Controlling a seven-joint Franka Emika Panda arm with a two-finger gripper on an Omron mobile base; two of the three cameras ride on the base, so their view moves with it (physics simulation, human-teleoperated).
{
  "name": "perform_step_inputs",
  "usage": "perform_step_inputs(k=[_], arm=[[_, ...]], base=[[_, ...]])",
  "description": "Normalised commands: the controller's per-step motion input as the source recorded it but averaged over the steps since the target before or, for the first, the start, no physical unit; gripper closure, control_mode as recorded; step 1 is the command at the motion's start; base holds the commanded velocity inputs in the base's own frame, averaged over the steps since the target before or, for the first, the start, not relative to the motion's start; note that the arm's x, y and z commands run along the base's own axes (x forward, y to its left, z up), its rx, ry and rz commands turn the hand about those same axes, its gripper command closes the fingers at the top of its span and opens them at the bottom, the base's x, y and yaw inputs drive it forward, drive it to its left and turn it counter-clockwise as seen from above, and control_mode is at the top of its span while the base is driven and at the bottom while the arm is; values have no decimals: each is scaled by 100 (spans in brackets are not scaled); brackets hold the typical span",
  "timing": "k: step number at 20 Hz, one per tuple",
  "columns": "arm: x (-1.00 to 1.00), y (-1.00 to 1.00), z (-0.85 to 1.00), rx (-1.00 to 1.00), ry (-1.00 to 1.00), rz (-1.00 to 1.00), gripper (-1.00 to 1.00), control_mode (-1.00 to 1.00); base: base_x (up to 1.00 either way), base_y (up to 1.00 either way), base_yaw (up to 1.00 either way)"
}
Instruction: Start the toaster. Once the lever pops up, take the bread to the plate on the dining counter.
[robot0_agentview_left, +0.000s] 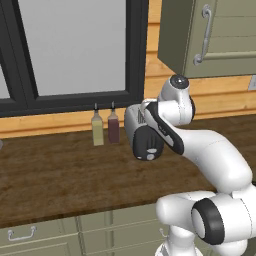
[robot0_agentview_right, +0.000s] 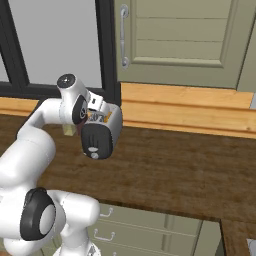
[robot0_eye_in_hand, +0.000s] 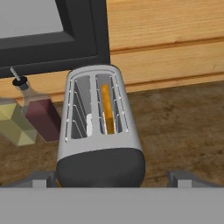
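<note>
We hover the gripper, jaws wide and empty, over the toaster; bread seemingly slotted, lever pressed down.

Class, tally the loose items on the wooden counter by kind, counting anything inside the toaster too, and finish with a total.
Toaster: 1
Bread slice, standing in the toaster's right-hand slot in the hand view: 1
Bottles: 2, one yellowish, one dark red
Total: 4
</note>
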Motion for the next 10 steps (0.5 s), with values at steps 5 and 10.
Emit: perform_step_inputs(k=[5, 10], arm=[[0, 0, 0, 0, 0, 0, -100, -100], [0, 0, 0, 0, 0, 0, -100, -100]], base=[[0, 0, 0], [0, 0, 0]])
